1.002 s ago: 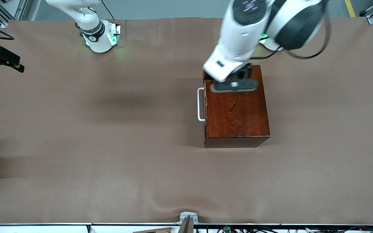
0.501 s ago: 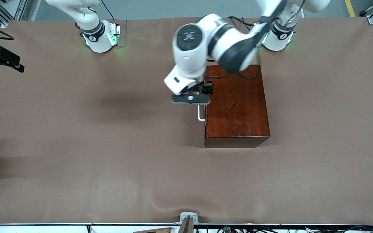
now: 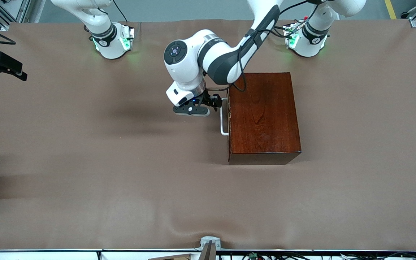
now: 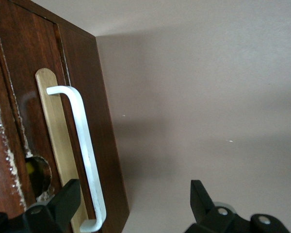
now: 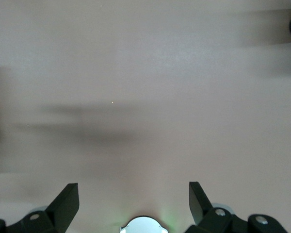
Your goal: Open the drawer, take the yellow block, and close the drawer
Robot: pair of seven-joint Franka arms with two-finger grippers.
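1. The left gripper point(image 3: 216, 102) is seen low over the table point(image 3: 85, 151), in front of the drawer point(image 3: 228, 115), by the end of the white handle point(image 3: 224, 117) that lies farther from the front camera.
2. Its fingers point(image 4: 63, 206) are spread wide apart, and nothing is gripped between them; one finger is seen close by the drawer front point(image 4: 58, 141), the other over bare table.
3. The handle point(image 4: 85, 155) is not enclosed by the fingers; whether a finger touches it cannot be told.
4. The drawer is pushed fully into the dark reddish-brown box point(image 3: 262, 115).
5. A speck of yellow point(image 4: 31, 167) is glimpsed through a round hole point(image 4: 39, 174) in the drawer front, near the left gripper's finger; whether it is the yellow block cannot be told.
6. The right gripper point(image 5: 134, 194) is held spread open and empty over bare table, well apart from the box; that arm waits.
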